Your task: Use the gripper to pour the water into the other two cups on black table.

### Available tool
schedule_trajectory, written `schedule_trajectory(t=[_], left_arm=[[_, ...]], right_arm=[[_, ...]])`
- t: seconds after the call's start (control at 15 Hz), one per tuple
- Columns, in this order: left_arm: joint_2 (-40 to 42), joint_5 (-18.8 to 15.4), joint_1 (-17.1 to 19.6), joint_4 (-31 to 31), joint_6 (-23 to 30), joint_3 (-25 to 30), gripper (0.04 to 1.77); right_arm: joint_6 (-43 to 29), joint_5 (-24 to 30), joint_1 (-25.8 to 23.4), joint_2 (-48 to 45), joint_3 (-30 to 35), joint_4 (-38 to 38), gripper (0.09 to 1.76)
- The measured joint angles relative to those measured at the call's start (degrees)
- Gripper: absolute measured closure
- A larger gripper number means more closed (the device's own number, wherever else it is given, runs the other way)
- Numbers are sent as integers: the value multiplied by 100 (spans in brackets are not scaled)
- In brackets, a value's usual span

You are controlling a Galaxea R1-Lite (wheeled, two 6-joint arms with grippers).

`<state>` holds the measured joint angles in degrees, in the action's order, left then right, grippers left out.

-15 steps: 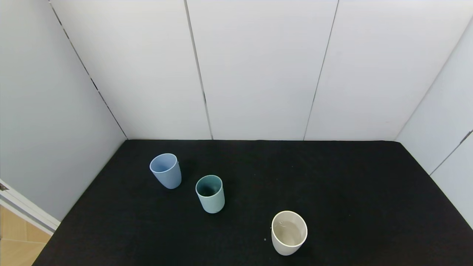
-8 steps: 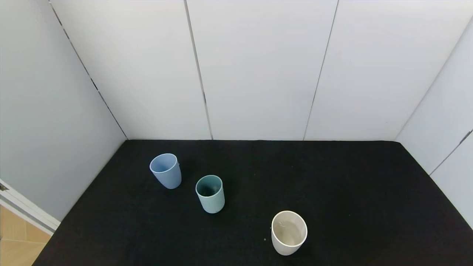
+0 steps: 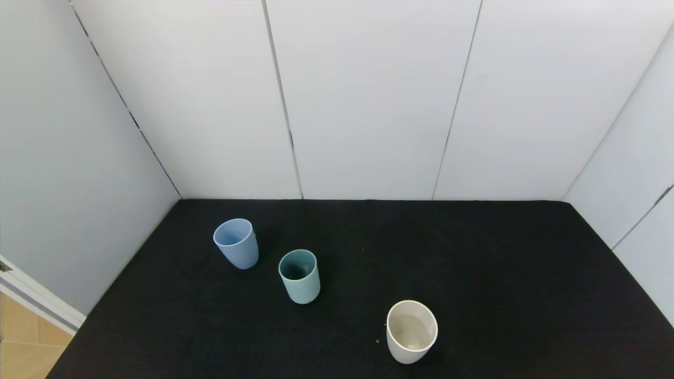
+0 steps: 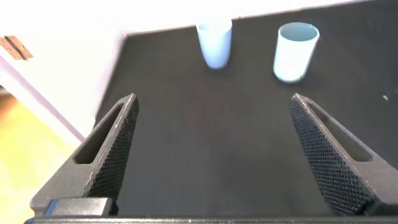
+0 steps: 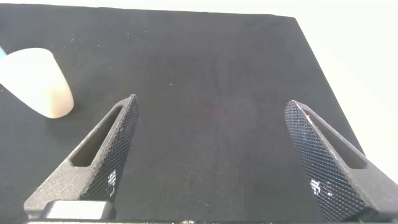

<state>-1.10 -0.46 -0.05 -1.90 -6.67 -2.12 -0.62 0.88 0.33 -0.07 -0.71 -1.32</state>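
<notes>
Three tumblers stand upright on the black table point(image 3: 474, 263). A light blue tumbler point(image 3: 236, 243) is at the back left; it also shows in the left wrist view point(image 4: 214, 42). The teal-green cup point(image 3: 299, 276) is just right of it and nearer, also in the left wrist view point(image 4: 296, 51). The cream-white cup point(image 3: 412, 331) is nearest, with a faint shimmer of water point(image 3: 409, 330) inside; it shows in the right wrist view point(image 5: 38, 82). Neither arm shows in the head view. My left gripper point(image 4: 214, 109) is open and empty over bare table. My right gripper point(image 5: 211, 112) is open and empty too.
White panel walls point(image 3: 368, 100) close the table at the back and both sides. The table's left front edge point(image 3: 79, 337) borders a wooden floor point(image 3: 21, 342).
</notes>
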Motion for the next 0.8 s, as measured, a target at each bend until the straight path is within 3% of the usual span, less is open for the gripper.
schedule_trajectory(t=[0.2,0.33,0.8], left_arm=[[96,-61,5,324,56,191,9],[110,-72,5,280,310,202,9],[117,-41,5,278,340,212,9]], right_arm=[[0,-2,0,0,0,0,14],[0,-2,0,0,0,2,14],[2,-35,0,0,27,105,14]])
